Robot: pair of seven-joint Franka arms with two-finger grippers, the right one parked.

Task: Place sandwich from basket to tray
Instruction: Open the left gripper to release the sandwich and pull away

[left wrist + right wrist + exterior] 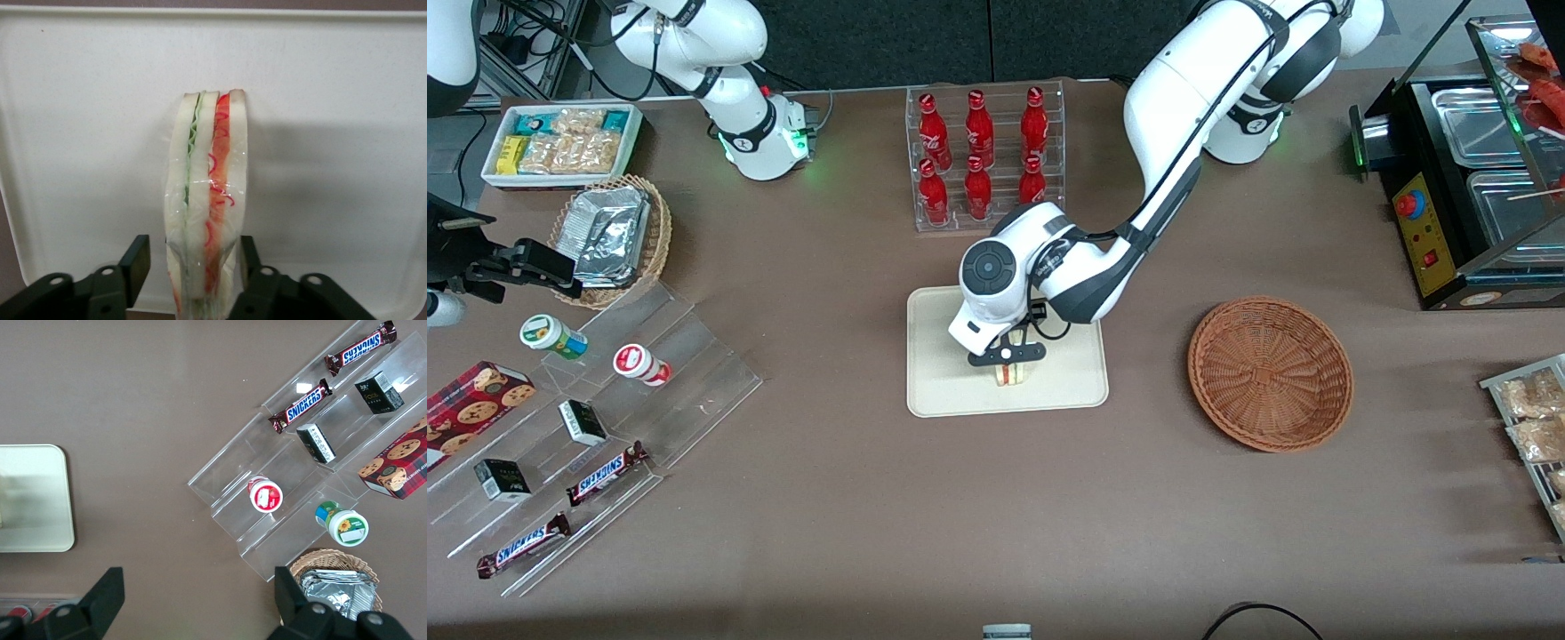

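Release step of the transfer. The sandwich (207,200), a plastic-wrapped wedge of pale bread with green and red filling layers along its cut edge, stands upright on the flat cream-coloured rectangular tray (1076,391), at about the tray's middle. The round reddish-brown wicker basket (1270,372) lies well apart on the brown surface (996,516), toward the working arm's end, and holds nothing visible.

End effector (1008,354): directly above the sandwich, pointing down. In the wrist view one black finger (249,257) touches the wrapper's side, while the other stands apart from it with a visible gap; the jaws are judged parted, with the grip let go or nearly so. The sandwich appears to rest on the tray under its own weight, though contact at its base is hidden.

Next move, as a judgement: spread the fingers fully clear of the wrapper, then lift straight up, so that the narrow standing wedge is neither dragged nor tipped.

Arm pose: the white left arm reaches from its base past the acrylic rack of red bottles (983,151), elbow raised, wrist bent downward over the tray.
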